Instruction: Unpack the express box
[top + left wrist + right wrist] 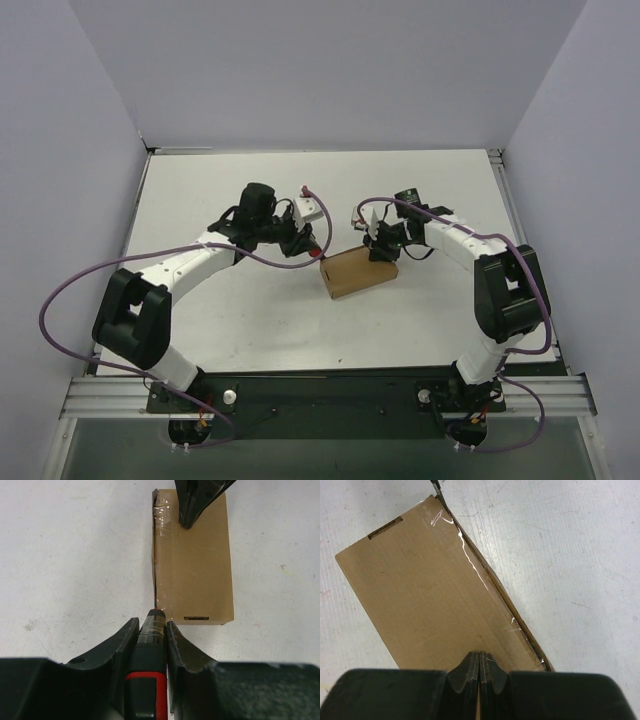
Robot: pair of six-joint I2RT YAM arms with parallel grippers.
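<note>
Item: express box (pixel 358 272), lying flat near the middle of your white counter (pixel 250 330), flaps closed, clear tape (pixel 162 515) along one long edge. Your left pincer (pixel 152 630): clamped around a red-and-black utility knife (pixel 147 680), blade tip at the box's taped seam. Your right pincer (pixel 479 662): nearly closed, tips down on the box top, gripping nothing.

Left arm (pixel 170 275) and right arm (pixel 490 265): white link shells, black joint housings, one large blocky black joint mid-arm on each. One purple cable (pixel 60 300) per arm, running in a loose loop from base to wrist. Bases bolted to a black plate (pixel 320 395) behind a silver aluminium rail (pixel 100 402). White block (pixel 311 209) at left wrist. Left hand (pixel 152 626): matte black fingers (pixel 117 645), edges scuffed pale. Right hand (pixel 479 661): black, tips vertically ridged.
</note>
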